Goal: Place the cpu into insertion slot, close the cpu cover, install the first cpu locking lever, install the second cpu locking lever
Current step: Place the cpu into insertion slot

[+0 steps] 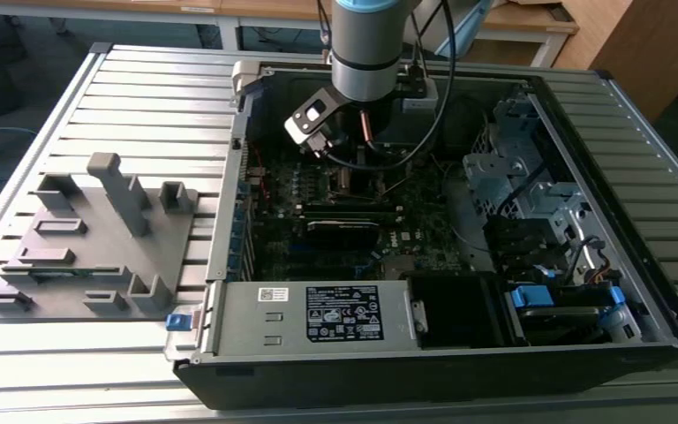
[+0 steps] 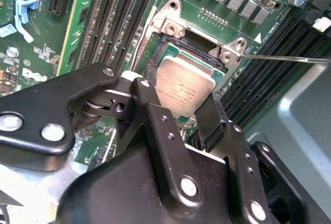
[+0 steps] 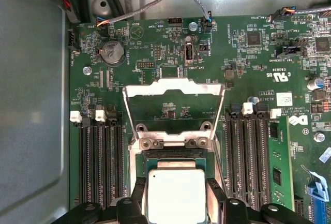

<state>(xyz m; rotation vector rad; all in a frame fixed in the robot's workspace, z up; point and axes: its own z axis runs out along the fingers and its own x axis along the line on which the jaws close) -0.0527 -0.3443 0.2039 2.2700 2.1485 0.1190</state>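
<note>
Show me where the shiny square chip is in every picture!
Exterior view: under the arm, where the gripper reaches into the computer case.
Second wrist view: the cpu is gripped between the gripper's fingers, over the insertion slot.
First wrist view: the cpu, beside the raised cpu cover.
Shared landmark: black memory slots flank it in both wrist views.

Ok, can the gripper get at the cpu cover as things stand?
Probably not yet: the gripper looks shut on the cpu, right over the insertion slot. The cpu cover itself stands swung open past the slot with nothing lying on it, so the way to it looks free otherwise.
</note>
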